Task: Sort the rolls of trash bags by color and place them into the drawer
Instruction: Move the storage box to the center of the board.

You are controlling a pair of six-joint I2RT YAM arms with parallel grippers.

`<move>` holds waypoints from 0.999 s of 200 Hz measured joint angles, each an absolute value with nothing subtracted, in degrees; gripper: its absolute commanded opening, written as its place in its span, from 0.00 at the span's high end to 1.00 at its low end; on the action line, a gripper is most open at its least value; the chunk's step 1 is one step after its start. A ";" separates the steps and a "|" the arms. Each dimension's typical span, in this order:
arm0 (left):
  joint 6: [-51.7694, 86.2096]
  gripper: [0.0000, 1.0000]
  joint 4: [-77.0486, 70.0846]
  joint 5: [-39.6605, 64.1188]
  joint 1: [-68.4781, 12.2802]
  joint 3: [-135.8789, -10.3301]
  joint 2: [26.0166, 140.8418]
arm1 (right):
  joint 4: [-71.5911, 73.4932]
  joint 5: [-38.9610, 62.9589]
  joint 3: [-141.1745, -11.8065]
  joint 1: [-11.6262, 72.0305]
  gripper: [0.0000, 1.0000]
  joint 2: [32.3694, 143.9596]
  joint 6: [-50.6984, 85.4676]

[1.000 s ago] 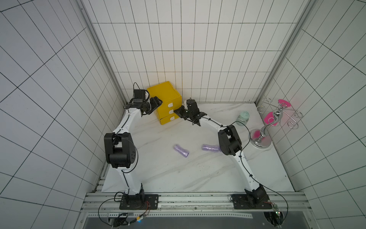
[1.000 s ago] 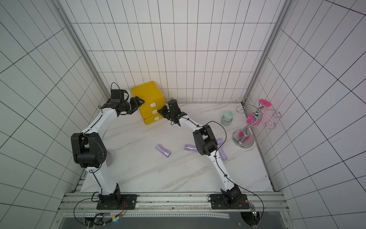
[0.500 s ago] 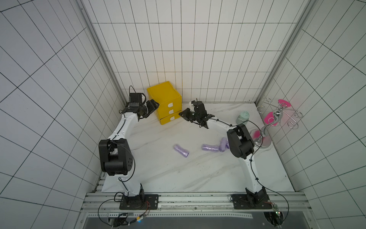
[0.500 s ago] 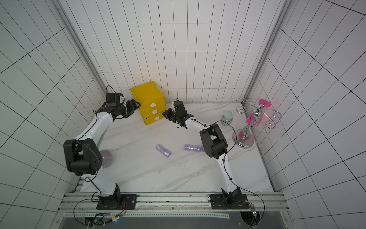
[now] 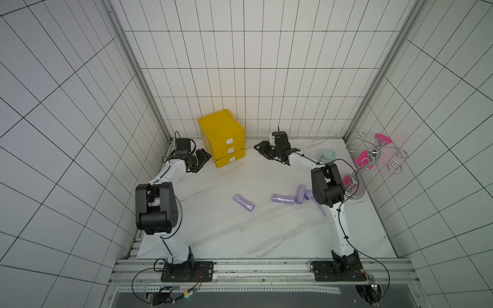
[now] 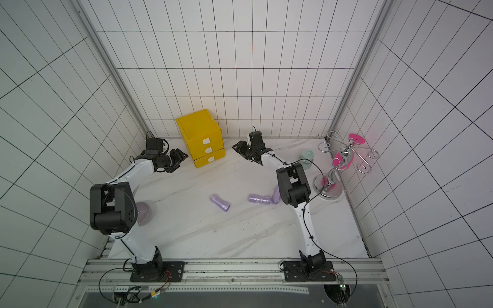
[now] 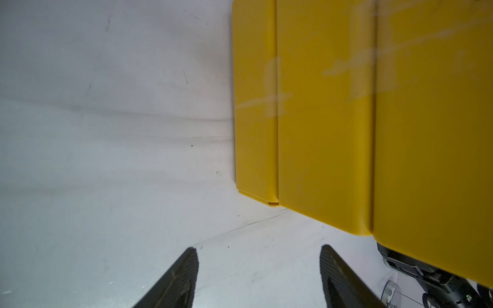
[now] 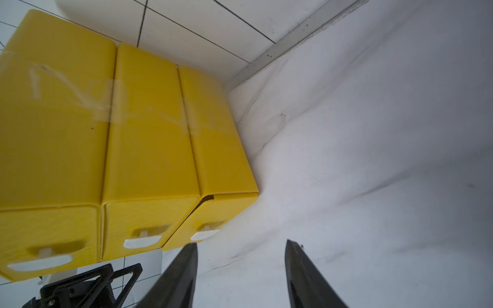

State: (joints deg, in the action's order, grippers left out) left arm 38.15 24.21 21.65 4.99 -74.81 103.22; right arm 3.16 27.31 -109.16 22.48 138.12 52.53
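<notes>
Several lilac rolls of trash bags lie on the white table: one alone (image 5: pixel 244 204), one (image 5: pixel 283 198) further right, and more (image 5: pixel 301 194) half hidden behind my right arm's elbow. The yellow three-drawer unit (image 5: pixel 221 133) stands at the back, its bottom drawer (image 5: pixel 230 160) pushed out a little. My left gripper (image 5: pixel 205 157) hangs open and empty just left of the unit (image 7: pixel 325 106). My right gripper (image 5: pixel 260 148) is open and empty to the right of the drawer fronts, near the bottom drawer's white handle (image 8: pixel 204 234).
A pale green jar (image 5: pixel 327 156) stands at the back right, next to a chrome stand (image 5: pixel 373 154) with pink pieces. In a top view a lilac dome (image 6: pixel 142 210) shows behind my left arm's elbow. Tiled walls close three sides.
My right gripper has gone from shut to open and drawn back to the right from the drawer fronts. My left gripper has pulled away from the unit's side toward the front.
</notes>
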 measured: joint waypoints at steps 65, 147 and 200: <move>39.92 0.29 21.47 21.80 6.07 -75.57 109.49 | 9.72 31.00 -126.32 22.55 0.39 153.56 65.73; 45.67 0.13 16.16 23.73 7.42 -77.60 112.16 | 9.19 31.42 -141.78 24.12 0.37 161.03 70.67; 55.18 0.13 3.70 27.97 9.21 -73.34 112.55 | 8.97 31.38 -143.81 25.50 0.39 162.54 71.61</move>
State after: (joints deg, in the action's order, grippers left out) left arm 55.18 3.70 27.97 9.21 -73.34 112.55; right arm 8.97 31.38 -143.81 25.50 162.54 71.61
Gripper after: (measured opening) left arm 0.872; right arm 0.617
